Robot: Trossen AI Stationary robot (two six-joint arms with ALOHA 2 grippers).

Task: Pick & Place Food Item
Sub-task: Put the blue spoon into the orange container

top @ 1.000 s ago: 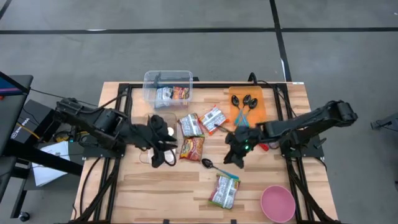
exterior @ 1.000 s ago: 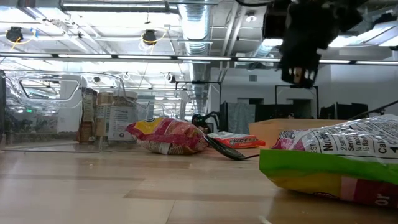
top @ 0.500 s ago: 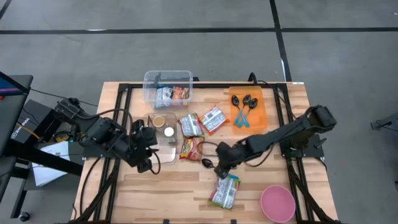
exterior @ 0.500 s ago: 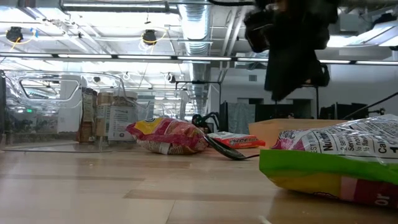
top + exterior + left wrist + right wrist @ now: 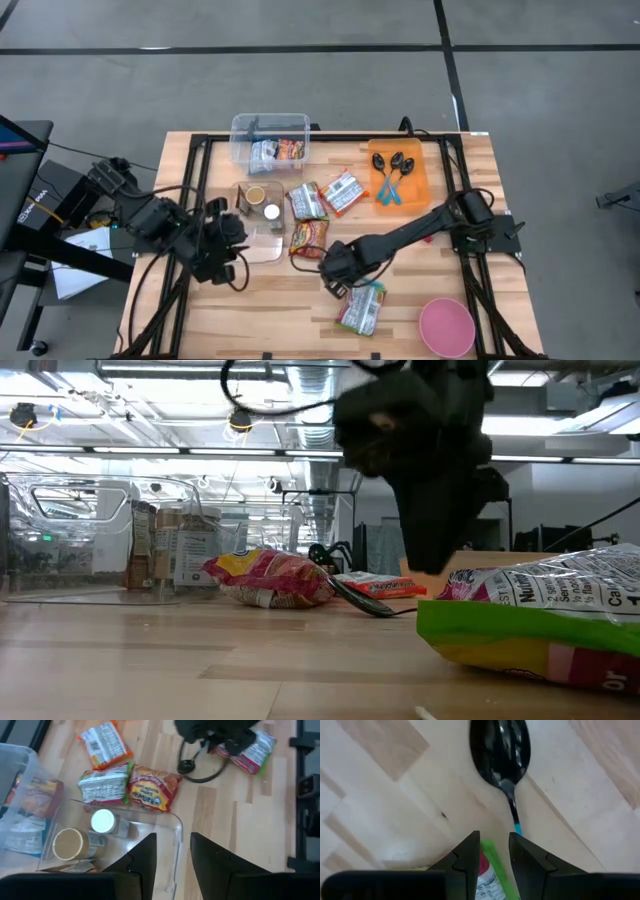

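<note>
Left gripper (image 5: 222, 262) waits open by the clear tray (image 5: 262, 247) — right gripper (image 5: 337, 272), fingers slightly apart and empty, hangs over the green packet (image 5: 361, 306) beside the spoon (image 5: 501, 751); better to straddle the packet's edge — avoid the spoon

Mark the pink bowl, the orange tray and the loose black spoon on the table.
pink bowl (image 5: 446, 327), high view, on its inner floor.
orange tray (image 5: 417, 186), high view, on bare tray right of its spoons.
black spoon (image 5: 500, 747), right wrist view, on its bowl.

Four snack packets (image 5: 309, 201) lay loose, two clear bins (image 5: 269, 135), four spoons (image 5: 392, 163), one orange tray (image 5: 428, 170), one pink bowl (image 5: 446, 326).
</note>
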